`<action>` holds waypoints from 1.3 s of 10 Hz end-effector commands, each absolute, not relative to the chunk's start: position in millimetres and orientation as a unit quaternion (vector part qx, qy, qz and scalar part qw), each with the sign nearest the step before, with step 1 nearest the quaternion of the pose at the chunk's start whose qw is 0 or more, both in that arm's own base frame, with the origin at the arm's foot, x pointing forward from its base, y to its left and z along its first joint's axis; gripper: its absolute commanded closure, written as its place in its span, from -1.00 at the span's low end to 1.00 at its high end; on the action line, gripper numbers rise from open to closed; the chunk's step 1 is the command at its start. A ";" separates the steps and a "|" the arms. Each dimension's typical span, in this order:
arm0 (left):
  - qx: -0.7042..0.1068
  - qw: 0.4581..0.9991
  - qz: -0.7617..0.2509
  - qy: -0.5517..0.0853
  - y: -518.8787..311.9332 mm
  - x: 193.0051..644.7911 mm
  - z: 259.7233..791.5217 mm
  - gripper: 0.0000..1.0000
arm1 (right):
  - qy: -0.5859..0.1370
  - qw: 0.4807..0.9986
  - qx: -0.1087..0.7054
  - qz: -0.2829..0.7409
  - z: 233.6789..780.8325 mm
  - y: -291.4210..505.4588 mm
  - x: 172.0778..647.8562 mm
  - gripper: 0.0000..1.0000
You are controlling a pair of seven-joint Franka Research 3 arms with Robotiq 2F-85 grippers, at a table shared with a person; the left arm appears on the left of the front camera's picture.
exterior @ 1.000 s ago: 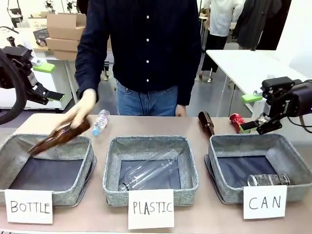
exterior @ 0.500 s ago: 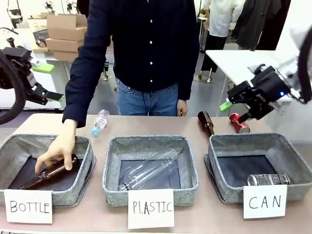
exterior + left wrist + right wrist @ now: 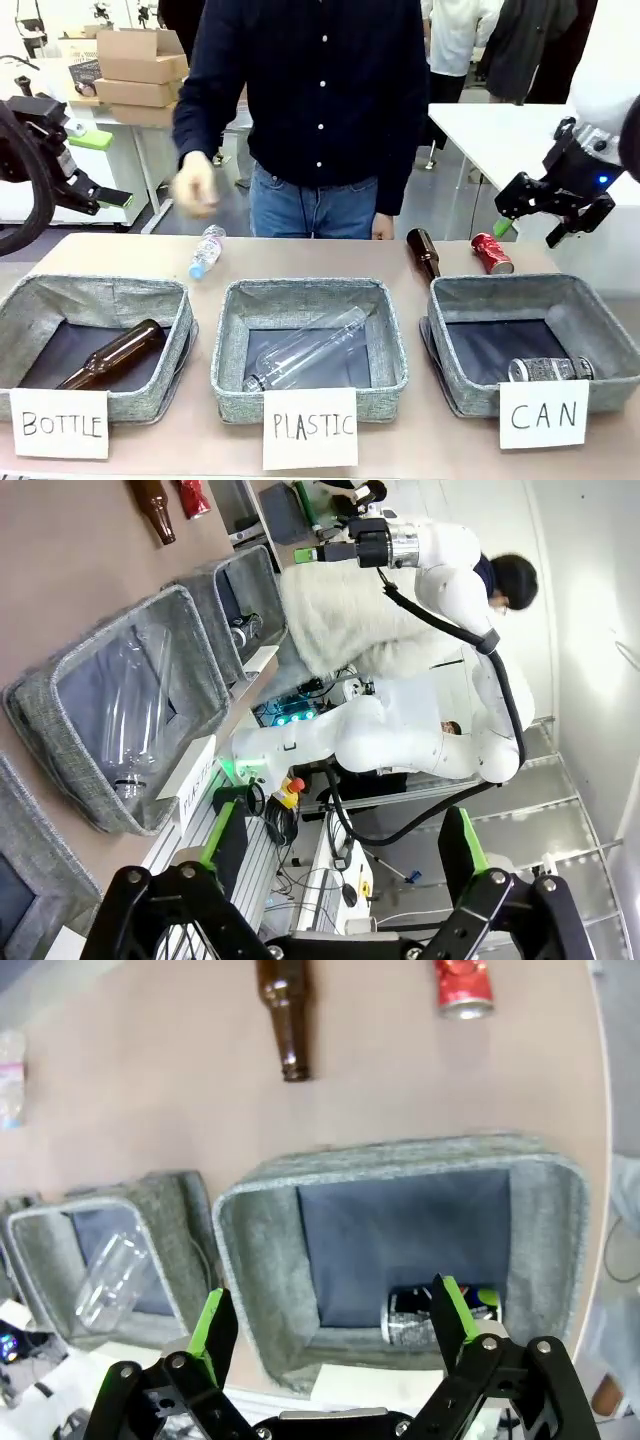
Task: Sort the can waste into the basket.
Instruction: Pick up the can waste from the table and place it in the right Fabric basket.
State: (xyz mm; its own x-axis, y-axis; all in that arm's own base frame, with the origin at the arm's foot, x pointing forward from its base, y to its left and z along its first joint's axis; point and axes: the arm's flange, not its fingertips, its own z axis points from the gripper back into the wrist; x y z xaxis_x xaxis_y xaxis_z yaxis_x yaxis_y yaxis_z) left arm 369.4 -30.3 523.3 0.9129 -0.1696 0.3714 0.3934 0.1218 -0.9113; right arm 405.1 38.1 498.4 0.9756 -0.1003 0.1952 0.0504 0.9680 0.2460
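- The worktop (image 3: 300, 258) carries the basket (image 3: 500, 286) carded "CAN" at the robot's right.
- The right end effector (image 3: 332, 1318) hovers over the basket, jaws spread, grasping nothing.
- The left end effector (image 3: 105, 168) hangs released, well apart at the left.
- 1 black can (image 3: 550, 369) lies inside the basket.
- 1 red can (image 3: 491, 252), seemingly dented, lies on the worktop behind the basket.

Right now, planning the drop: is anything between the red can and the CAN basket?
Nothing visible. The red can lies just beyond the far wall of the basket; the brown bottle lies beside it, apart, not between.
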 end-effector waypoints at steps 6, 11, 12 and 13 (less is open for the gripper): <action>-0.638 0.741 -0.186 -0.092 -30.4 369.5 525.5 -1.00 | -0.106 0.992 -0.007 -0.074 421.1 -0.5 644.2 -1.00; -0.638 0.741 -0.186 -0.092 -30.4 369.5 525.5 -1.00 | -0.094 0.992 -0.047 -0.072 362.7 -10.9 655.1 -1.00; -0.638 0.741 -0.186 -0.092 -30.4 369.5 525.5 -1.00 | -0.078 0.992 -0.064 -0.079 349.8 -1.3 668.5 -1.00; -0.638 0.741 -0.186 -0.092 -30.4 369.5 525.5 -1.00 | -0.055 0.992 -0.092 -0.066 338.0 -8.9 674.7 -1.00</action>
State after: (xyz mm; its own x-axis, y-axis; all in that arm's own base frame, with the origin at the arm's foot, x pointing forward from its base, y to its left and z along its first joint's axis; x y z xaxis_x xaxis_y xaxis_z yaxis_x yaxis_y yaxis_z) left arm 369.3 -30.2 522.8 0.9133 -0.1691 0.3705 0.3924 0.1216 -0.9117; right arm 666.5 -5.0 347.5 0.9777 -0.1444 0.1523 0.1639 0.9786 -0.1247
